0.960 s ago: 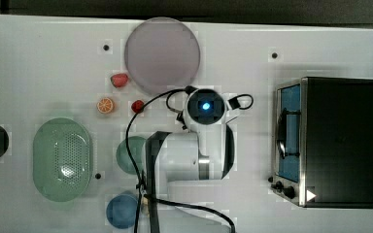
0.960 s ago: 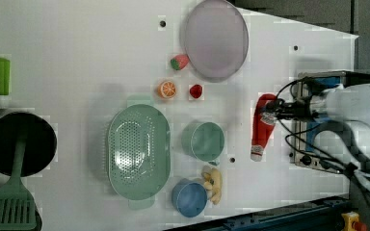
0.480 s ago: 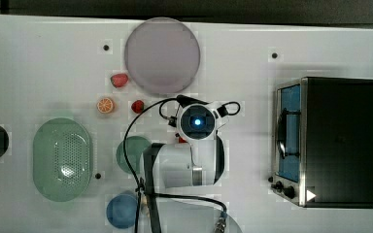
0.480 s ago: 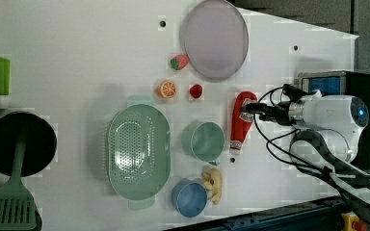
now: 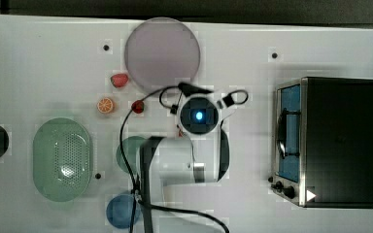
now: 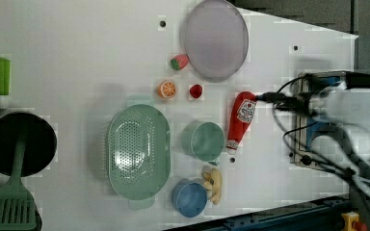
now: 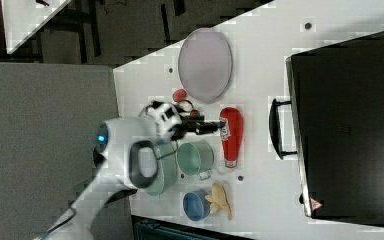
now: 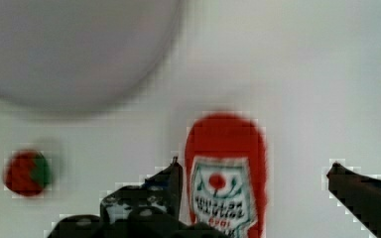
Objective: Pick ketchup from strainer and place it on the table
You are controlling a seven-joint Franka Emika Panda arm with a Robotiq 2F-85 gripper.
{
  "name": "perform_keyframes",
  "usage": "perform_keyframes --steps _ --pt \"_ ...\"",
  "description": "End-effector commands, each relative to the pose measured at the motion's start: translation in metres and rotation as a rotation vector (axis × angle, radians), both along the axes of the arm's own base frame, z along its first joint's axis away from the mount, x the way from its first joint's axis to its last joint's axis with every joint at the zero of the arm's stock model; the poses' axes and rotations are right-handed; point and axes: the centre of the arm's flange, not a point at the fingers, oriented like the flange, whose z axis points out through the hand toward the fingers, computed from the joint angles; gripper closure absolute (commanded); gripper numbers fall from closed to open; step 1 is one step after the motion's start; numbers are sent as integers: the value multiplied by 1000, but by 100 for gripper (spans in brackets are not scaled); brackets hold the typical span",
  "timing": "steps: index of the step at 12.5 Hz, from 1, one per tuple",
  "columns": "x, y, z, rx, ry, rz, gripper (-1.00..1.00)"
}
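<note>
- One ketchup lies flat on the worktop, beside the teal cup; strainer holds nothing
- gripper wide open above the bottle, gripping nothing

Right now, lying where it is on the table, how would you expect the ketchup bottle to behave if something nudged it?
The ketchup bottle lies on its side on the table, so it cannot tip. Its rounded body might roll sideways toward the teal cup. It looks like small plastic, probably light, sliding easily.
</note>
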Motion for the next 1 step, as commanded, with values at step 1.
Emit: perform_keyframes --steps 1 --pt "38 -12 129 -18 -133 -154 -100"
